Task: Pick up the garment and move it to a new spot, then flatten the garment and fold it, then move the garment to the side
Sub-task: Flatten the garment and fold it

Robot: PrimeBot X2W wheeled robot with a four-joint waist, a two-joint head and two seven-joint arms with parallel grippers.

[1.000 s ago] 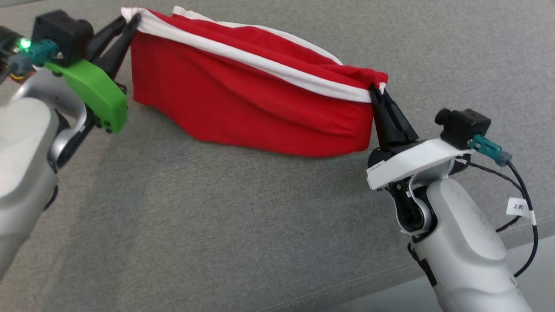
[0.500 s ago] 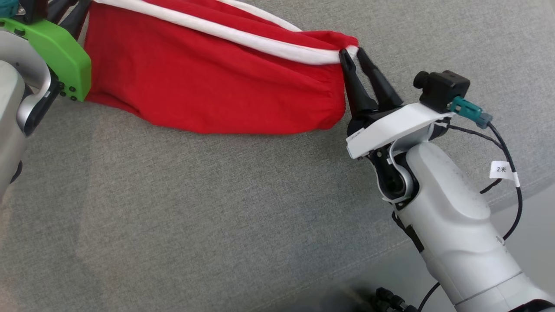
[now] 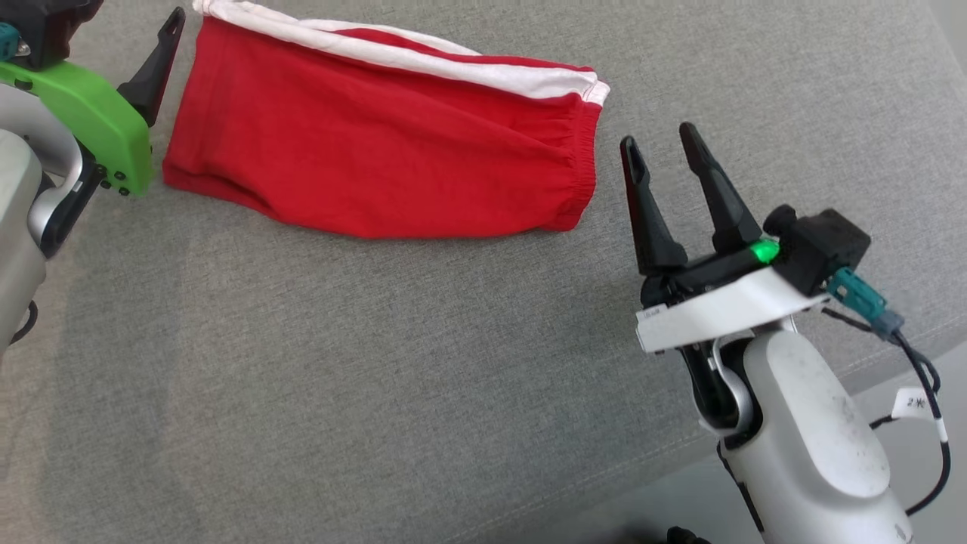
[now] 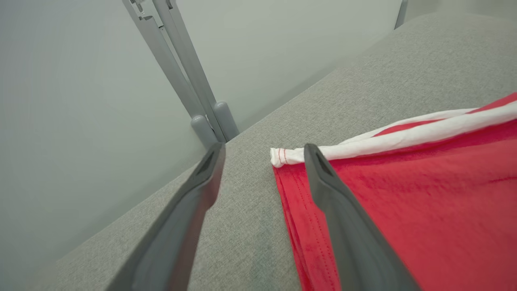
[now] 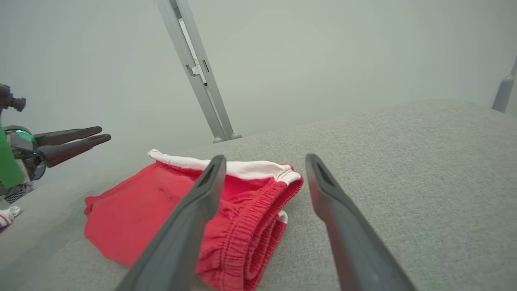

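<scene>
Grey woven upholstery [image 3: 378,378] is recorded in the head view. A red garment [image 3: 378,151] with a white band is laid flat on it at upper centre. The right gripper [image 3: 658,137] is set just beside the garment's elasticated end, spread wide, nothing held. A white cable tag [image 3: 914,403] is marked "2", the rest unreadable.

Left wrist view: the left gripper [image 4: 264,148] is spread wide and empty at the white-trimmed corner.

Right wrist view: the elasticated end is seen past the parted fingers.

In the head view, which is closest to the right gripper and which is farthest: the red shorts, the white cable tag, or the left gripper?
1. The red shorts, just left of the right gripper.
2. The white cable tag, lower right by its arm.
3. The left gripper, far left beyond the shorts.
</scene>
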